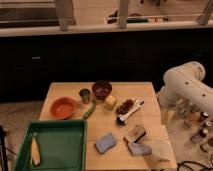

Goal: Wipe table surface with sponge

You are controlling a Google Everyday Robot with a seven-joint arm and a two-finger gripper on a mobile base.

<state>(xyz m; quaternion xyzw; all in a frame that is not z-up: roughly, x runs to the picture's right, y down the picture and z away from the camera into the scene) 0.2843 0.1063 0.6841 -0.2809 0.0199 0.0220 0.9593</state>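
A: Near edge first. What is lying there?
B: At 6 o'clock the sponge point(105, 142) is lying flat on the tabletop point(145, 92), with nothing touching it. A green tray point(75, 150) is covering the 8 o'clock corner. The gripper point(157, 150) is hovering at 3 o'clock, just off the table's right edge. Its fingers are standing apart, holding nothing.
A: Farther back?
B: An orange bowl point(63, 107) is sitting at 10 o'clock and a dark red bowl point(102, 90) at 12. The white arm point(185, 85) is bending at 3 o'clock, off the edge.
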